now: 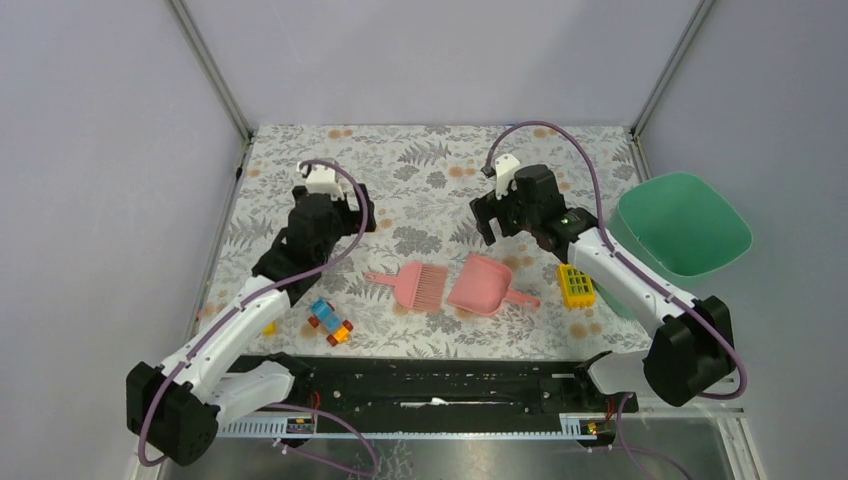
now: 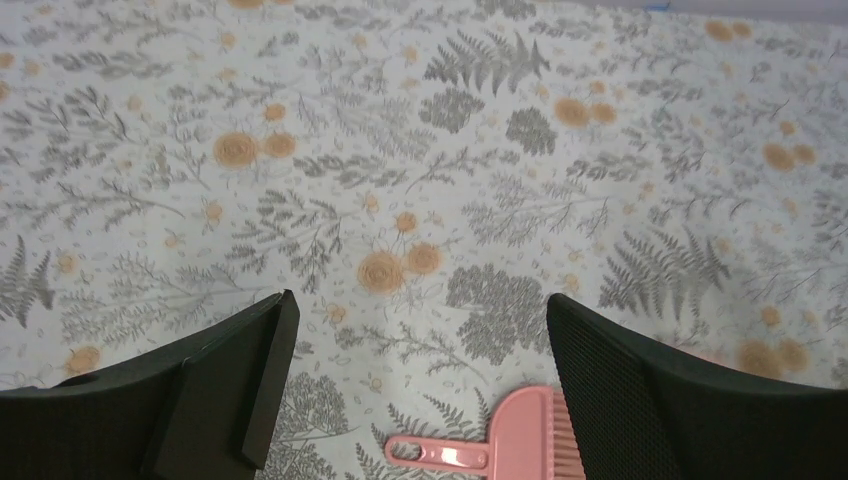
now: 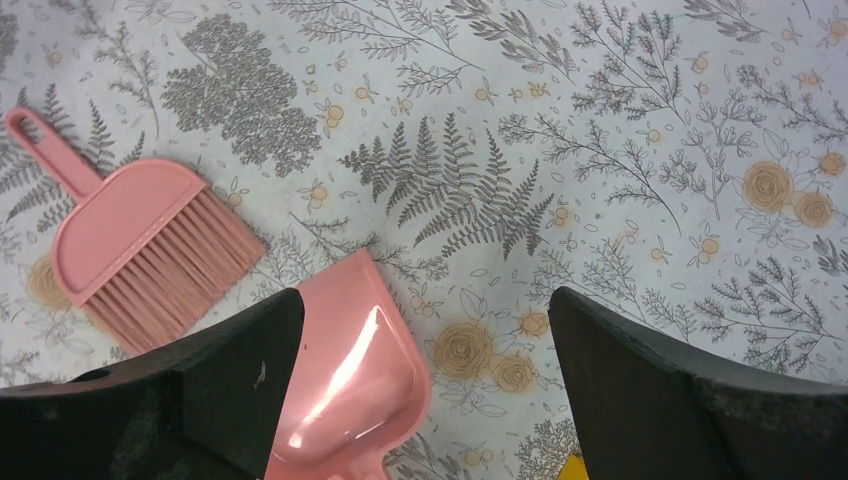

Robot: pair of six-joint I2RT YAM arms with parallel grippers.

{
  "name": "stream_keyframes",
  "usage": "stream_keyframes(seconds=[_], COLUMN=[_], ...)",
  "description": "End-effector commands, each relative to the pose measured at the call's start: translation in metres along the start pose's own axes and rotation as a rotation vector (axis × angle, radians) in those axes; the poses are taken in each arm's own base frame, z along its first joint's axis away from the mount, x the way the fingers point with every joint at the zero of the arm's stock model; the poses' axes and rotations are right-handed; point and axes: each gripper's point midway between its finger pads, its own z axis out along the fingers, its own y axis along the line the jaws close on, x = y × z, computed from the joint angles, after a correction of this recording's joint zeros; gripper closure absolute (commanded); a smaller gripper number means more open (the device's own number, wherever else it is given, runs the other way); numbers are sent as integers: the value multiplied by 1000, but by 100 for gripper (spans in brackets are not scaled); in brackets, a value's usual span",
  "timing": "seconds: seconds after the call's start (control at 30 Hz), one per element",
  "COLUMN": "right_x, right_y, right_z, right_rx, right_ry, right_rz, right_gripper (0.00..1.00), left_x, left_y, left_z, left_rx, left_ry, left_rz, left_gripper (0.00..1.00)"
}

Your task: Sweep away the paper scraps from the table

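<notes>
Okay, left jaws: spread wide and holding nothing, hanging over bare printed cloth, with the pink brush (image 2: 500, 445) peeking in at the near edge of that wrist view.
Right jaws: also wide and empty, above the mouth end of the pink dustpan (image 3: 350, 385), with the brush just beside it.
Paper scraps: we honestly can't spot a single one in any view. Either they're too small to tell or they're not on the cloth, so the sweep looks about done to us.
Handling: scraps would be feather-light, soft and quick to skitter, so we'd never pinch them. We'd take the brush by its looped handle and the dustpan by its short handle. Both look like light, stiff plastic, maybe a bit slippery.
Counter (image 1: 430, 165): the cloth cover could bunch under the bristles.
Room: a toy car (image 1: 331, 322) near the left arm, yellow block (image 1: 576, 286) and green bin (image 1: 685, 225) on the right, grey walls close all round.
</notes>
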Motion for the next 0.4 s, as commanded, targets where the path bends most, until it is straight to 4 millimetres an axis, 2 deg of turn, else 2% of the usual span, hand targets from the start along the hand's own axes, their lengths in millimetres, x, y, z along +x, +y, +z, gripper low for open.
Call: stream_keyframes(seconds=[0.0,0.07,0.2,0.3,0.37], right_x=[-14,-13,-27,-30,-27], right_y=[-12,-13,-7,-7,-6], right_z=[9,6,-11,-17,-16], right_rx=[80,91,57,60,56], right_ry=[-65,-84,-147,-184,-185], right_rz=[48,35,29,19,15], right_gripper=[0,0,0,0,0], left_x=[5,16,38,44,44], left_y=[-3,-4,-7,-15,-13], left_z=[6,10,24,28,29], left_rx=[49,45,42,79,72], left_ry=[-96,-23,84,111,110], left_rz=[-18,-1,29,33,40], left_gripper=[1,1,1,1,1])
